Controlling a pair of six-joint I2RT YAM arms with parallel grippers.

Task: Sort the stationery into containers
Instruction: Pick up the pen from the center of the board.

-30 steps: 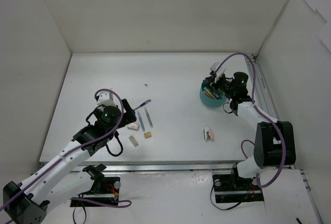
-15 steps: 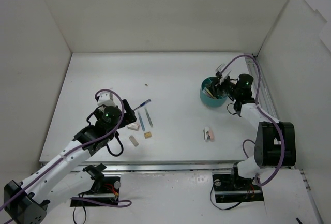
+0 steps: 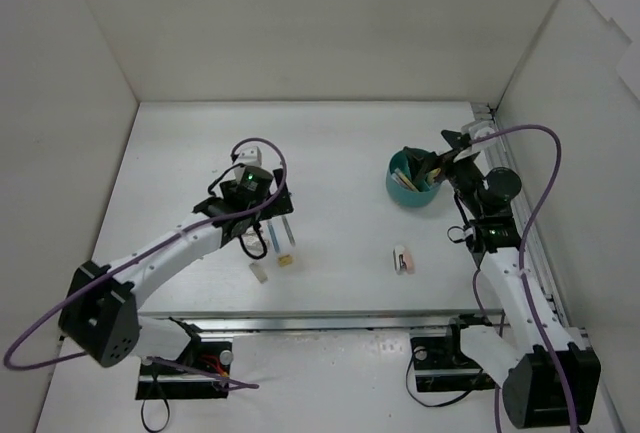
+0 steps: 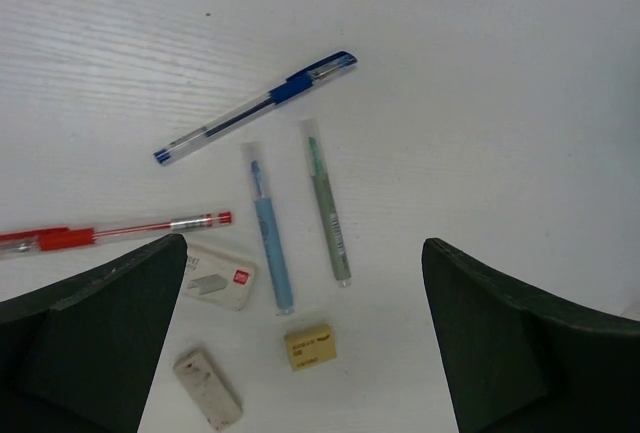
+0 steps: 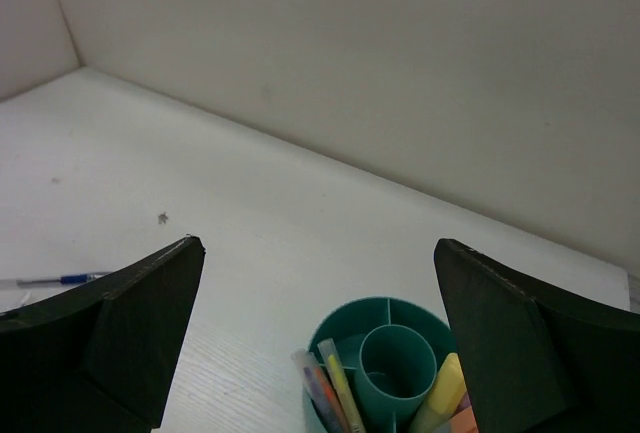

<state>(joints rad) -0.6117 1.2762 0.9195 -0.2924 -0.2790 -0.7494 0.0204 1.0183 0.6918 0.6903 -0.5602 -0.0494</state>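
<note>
Picking stage: left gripper [image 4: 303, 245], fingers spread and empty, hovers over pens [image 4: 255, 120] well left of the cup [image 5: 352, 315]. Right gripper [image 5: 318, 245], also spread, is beside it. Likely next: lower onto one pen.

I work on a white surface [image 3: 330, 143]; plain white walls [image 3: 300, 23] rise behind it and at both its sides.

Left arm [image 3: 170, 248] and right arm [image 3: 510, 278]: white tube links, black joint housings, each trailed by a looping purple cable [image 3: 258, 141]. Left wrist carries a small green light [image 3: 243, 182]. Left pincer [image 4: 302, 245] and right pincer [image 5: 317, 244]: matte black, wedge-shaped fingers [image 4: 90, 343].
</note>
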